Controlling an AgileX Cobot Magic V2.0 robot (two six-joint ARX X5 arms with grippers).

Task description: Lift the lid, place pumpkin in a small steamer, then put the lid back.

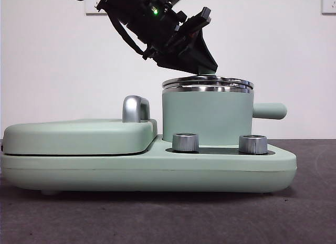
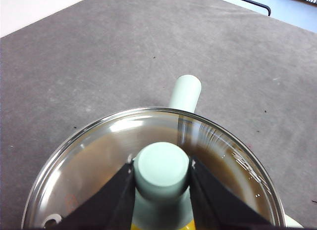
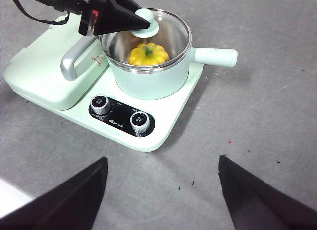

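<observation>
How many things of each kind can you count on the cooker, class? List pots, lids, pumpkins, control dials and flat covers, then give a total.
Pots: 1
Lids: 1, gripped by the left gripper
Pumpkins: 1
Control dials: 2
Flat covers: 1
Total: 6

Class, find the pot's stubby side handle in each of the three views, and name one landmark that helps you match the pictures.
Front view: the side handle sticks out from the small steamer toward the right edge.
Left wrist view: it shows just beyond the lid, above the knob.
Right wrist view: it points right from the steamer.
Shared landmark: the knob, gripped by the left hand.
</observation>
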